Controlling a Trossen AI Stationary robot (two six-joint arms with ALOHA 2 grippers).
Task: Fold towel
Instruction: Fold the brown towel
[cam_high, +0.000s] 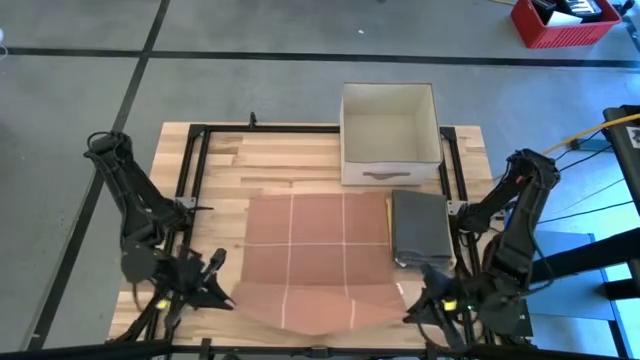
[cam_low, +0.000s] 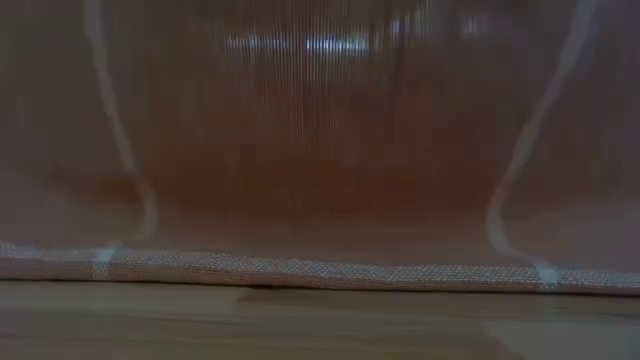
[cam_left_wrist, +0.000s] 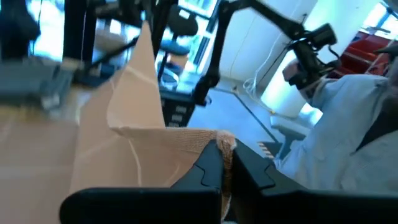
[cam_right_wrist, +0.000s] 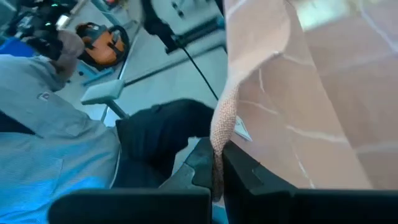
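Overhead and wrist views of a two-arm fold. The towel (cam_high: 318, 255), a thin terracotta cloth crossed by pale grid lines, lies spread between the two arms, its near edge raised off the wooden table (cam_high: 250, 160). The left gripper (cam_high: 215, 290) is clenched on the near corner at its own side; the left wrist view shows the woven hem pinched between its fingers (cam_left_wrist: 208, 168). The right gripper (cam_high: 425, 303) is likewise closed on the opposite near corner. Beyond the right gripper lie a folded grey cloth (cam_high: 420, 227) and, farther off, a white box (cam_high: 388, 130). The fabric appears light, limp and non-fragile; it sags between the two grips and probably creases wherever tension drops. Corners at the hem are judged the soundest hold, since the stitched edge resists slipping.
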